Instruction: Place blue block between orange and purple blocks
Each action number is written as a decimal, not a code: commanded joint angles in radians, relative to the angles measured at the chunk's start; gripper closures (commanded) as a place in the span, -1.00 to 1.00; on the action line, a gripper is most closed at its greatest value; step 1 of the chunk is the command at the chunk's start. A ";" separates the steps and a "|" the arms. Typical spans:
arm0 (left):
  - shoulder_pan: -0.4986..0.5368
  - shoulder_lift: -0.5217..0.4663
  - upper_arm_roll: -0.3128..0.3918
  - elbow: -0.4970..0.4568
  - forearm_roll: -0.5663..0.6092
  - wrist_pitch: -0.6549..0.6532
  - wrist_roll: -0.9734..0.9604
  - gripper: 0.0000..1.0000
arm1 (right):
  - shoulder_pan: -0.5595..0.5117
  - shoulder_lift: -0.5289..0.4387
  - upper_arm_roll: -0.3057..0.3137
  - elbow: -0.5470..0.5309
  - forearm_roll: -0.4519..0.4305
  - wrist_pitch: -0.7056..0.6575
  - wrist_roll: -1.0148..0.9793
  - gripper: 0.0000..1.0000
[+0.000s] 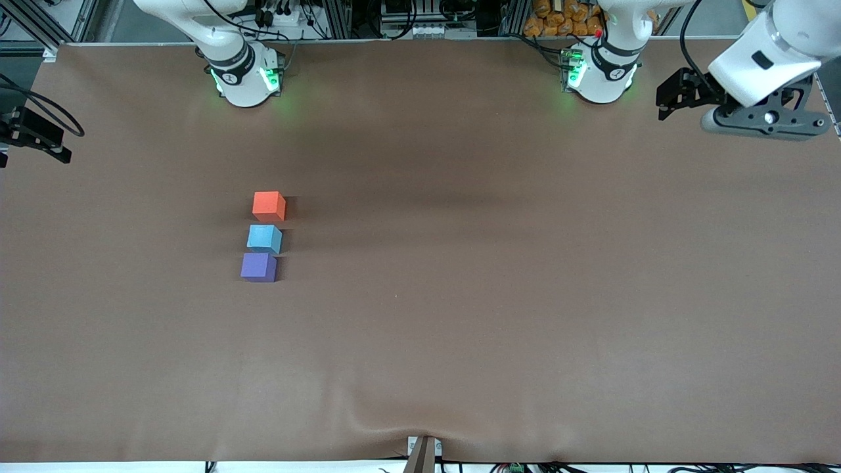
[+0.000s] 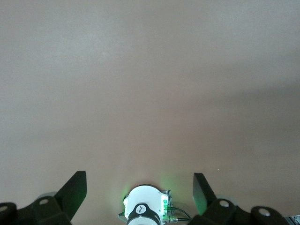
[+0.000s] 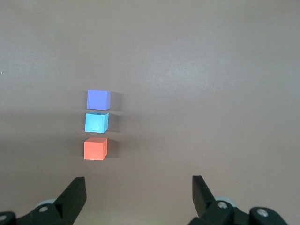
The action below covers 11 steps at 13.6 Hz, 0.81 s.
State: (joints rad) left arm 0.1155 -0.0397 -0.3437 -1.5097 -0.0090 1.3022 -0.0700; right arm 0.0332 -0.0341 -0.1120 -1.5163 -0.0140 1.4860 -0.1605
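On the brown worktop (image 1: 525, 295) you see both arms waiting up high, the left tool (image 2: 139, 187) and the right tool (image 3: 138, 190) released and empty. The blue block (image 1: 264, 238) sits between the orange block (image 1: 269, 205) at its 12 o'clock and the purple block (image 1: 258, 267) at its 6 o'clock, toward the right arm's end.

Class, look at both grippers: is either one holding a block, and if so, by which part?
Nothing is held. The left gripper and right gripper are both open and empty; the blue block sits on the table between the orange block and purple block.

Left claw (image 2: 139, 187), right claw (image 3: 138, 187): both open, aloft.
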 commanded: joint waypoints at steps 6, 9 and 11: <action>0.038 0.040 0.011 0.006 0.075 0.029 0.016 -1.00 | -0.016 0.011 0.014 0.022 0.011 -0.016 0.015 -1.00; -0.063 0.026 0.131 -0.003 0.061 0.019 0.021 -1.00 | -0.018 0.011 0.014 0.022 0.011 -0.016 0.015 -1.00; -0.141 0.027 0.195 -0.006 0.061 0.019 0.004 -1.00 | -0.018 0.010 0.012 0.022 0.011 -0.016 0.013 -1.00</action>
State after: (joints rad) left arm 0.0428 0.0014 -0.1962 -1.5087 0.0487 1.3289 -0.0591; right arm 0.0332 -0.0323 -0.1116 -1.5161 -0.0140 1.4846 -0.1603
